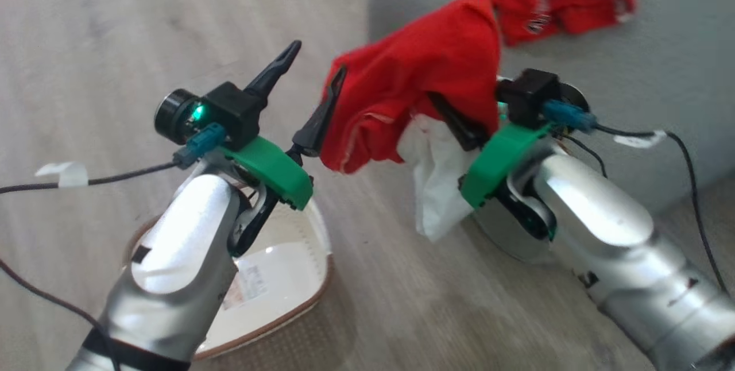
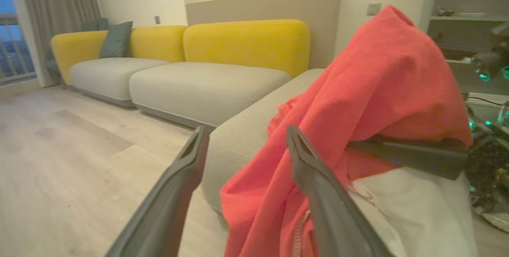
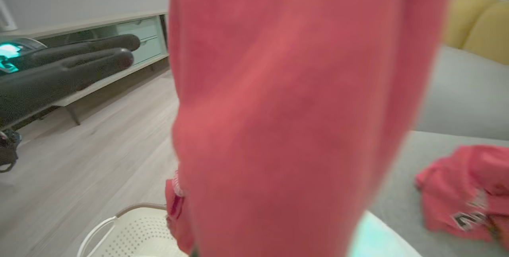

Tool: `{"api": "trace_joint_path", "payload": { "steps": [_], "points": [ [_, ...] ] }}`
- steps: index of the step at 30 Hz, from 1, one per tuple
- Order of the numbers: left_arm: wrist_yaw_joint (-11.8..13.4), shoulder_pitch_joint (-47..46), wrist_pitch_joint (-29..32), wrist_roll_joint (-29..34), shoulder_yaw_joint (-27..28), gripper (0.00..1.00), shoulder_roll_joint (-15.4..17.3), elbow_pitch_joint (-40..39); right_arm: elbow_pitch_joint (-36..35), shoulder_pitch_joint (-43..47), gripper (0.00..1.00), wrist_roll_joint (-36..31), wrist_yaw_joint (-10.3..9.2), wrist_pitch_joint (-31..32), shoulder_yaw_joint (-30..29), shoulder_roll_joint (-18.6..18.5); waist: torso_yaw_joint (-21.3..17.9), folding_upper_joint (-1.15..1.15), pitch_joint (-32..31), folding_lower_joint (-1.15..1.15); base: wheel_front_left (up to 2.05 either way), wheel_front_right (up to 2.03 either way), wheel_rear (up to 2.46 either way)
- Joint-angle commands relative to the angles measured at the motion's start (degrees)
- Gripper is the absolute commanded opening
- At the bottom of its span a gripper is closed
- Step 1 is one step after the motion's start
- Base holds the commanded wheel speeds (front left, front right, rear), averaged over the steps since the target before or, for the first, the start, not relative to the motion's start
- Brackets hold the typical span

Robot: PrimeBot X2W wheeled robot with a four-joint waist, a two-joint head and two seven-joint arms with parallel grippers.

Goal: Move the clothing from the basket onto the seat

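Since my right gripper (image 1: 459, 124) is clamped on the red garment (image 1: 436, 66), white garment (image 1: 436, 181) hanging under it over the floor, the seat (image 1: 660, 72) lies just beyond, up-right in head view. The right arm's nearer. Left gripper (image 1: 317, 60) has its 2 fingers apart beside the cloth, over the basket (image 1: 324, 285).

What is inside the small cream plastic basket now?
The cream perforated basket with a brown rim shows a bare pale floor with a white sticker; nothing else lies on the visible part. The silver left forearm covers its left part, so that portion cannot be checked.
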Motion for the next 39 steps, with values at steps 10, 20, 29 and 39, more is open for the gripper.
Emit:
{"api": "trace_joint_path", "payload": {
  "steps": [10, 20, 29, 39],
  "points": [
    [-0.88, -4.07, -0.54, 0.62, -1.55, 1.00, -0.65, 0.19, -9.76, 12.20, 0.00, -7.62, -0.02, -0.54, -15.72, -2.15, -5.83, 0.00, 1.93, 0.00, 0.00, 0.00, 0.00],
    [-1.10, -3.78, -0.54, 0.36, -3.18, 1.00, 0.90, 0.03, -12.34, 16.09, 0.00, -18.07, -0.02, -0.54, -28.96, -3.64, -5.80, 0.00, 5.08, 0.00, 0.00, 0.00, 0.00],
    [-0.97, -1.87, -0.54, 0.74, -2.11, 1.00, 5.05, -4.07, -8.06, 2.42, 0.00, -27.52, -0.02, -0.54, -38.13, -5.00, -4.97, 0.00, 10.78, 0.00, 0.00, 0.00, 0.00],
    [-1.03, -1.88, 2.35, 0.83, -3.77, 1.00, 8.70, -9.03, -2.06, -13.67, 0.00, -35.54, -0.02, 0.69, -49.76, -8.76, 1.26, 0.00, 19.30, 0.00, 0.00, 0.00, 0.00]
  ]
}}
